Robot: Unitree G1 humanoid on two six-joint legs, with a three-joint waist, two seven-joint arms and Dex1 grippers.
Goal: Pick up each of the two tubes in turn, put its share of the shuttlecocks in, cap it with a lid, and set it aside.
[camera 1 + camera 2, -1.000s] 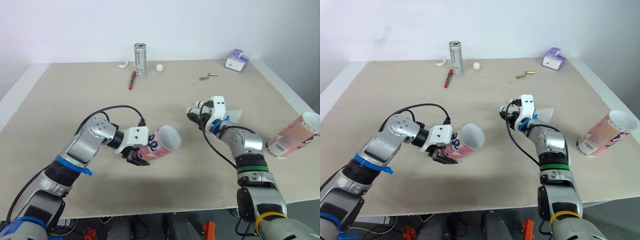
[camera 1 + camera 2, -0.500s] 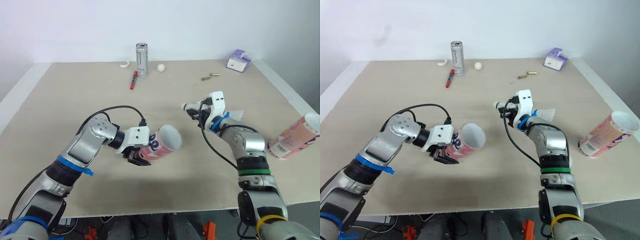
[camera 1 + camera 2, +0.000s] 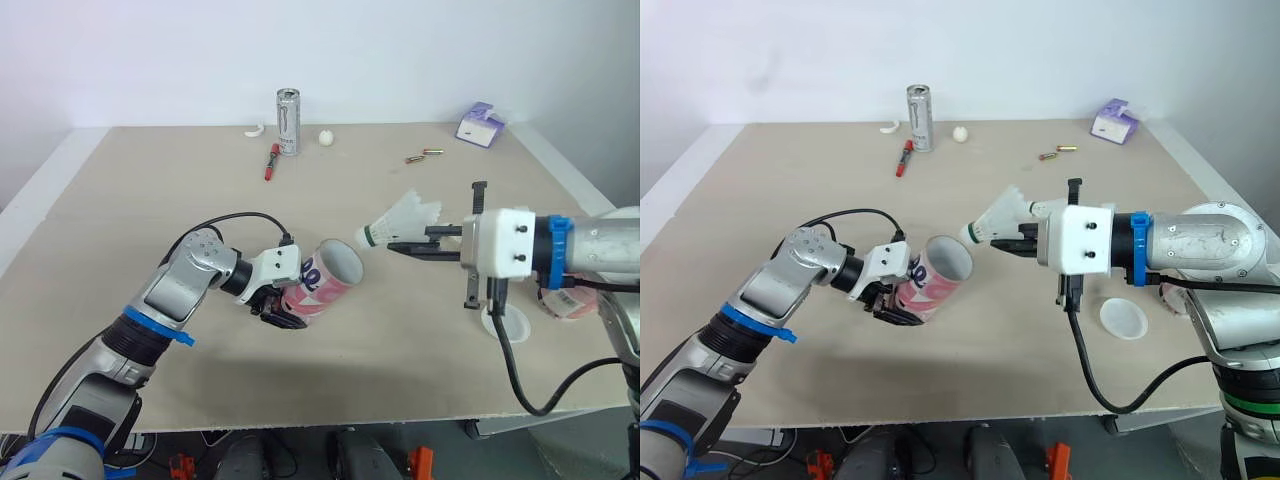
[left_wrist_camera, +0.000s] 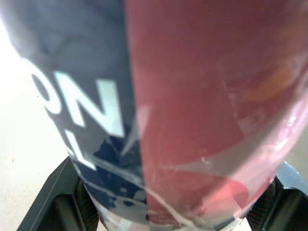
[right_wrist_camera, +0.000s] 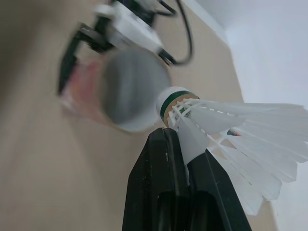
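The right gripper (image 3: pixel 397 244), pinching a shuttlecock (image 3: pixel 397 216), has swung up from near the table (image 3: pixel 150 180) so the cork now points at, just short of, the open mouth of the tilted tube (image 3: pixel 328 281) clasped by the left gripper (image 3: pixel 280 303), likely ready for insertion.

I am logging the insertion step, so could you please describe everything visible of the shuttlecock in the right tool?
The shuttlecock has white feathers, a green band and a pale cork. The right tool pinches its feather skirt, holding it roughly level above the table, cork toward the open tube, not yet inside.
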